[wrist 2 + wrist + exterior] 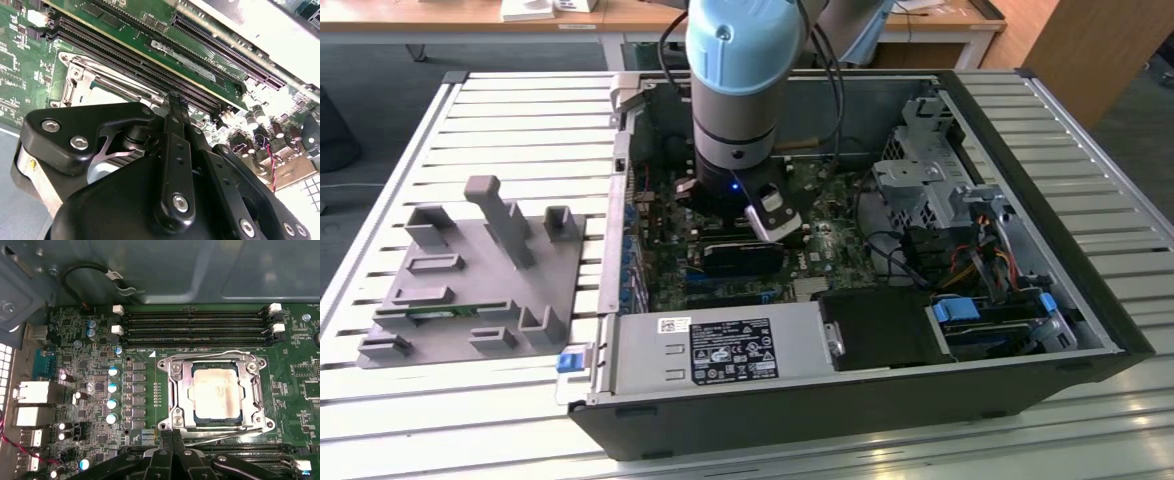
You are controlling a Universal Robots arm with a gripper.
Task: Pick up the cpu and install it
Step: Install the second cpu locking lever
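In the first wrist view the cpu (216, 392), a small square chip with a pale silvery top, lies flat in the motherboard socket. The socket's metal frame (175, 390) surrounds it. My gripper (172, 437) hangs just beside the socket's edge, its two black fingers pressed together with nothing between them. In the second wrist view the gripper (176, 107) stands over the edge of the socket frame (75, 82), next to the memory slots. In the exterior view the arm reaches down into the open computer case (1067, 330), with the gripper (771, 228) low over the motherboard.
Empty memory slots (195, 327) run along one side of the socket, capacitors (113, 387) along another. Cables (947, 270) and drive cages fill the case toward the exterior view's right. A grey fixture tray (467, 270) lies outside the case at the exterior view's left.
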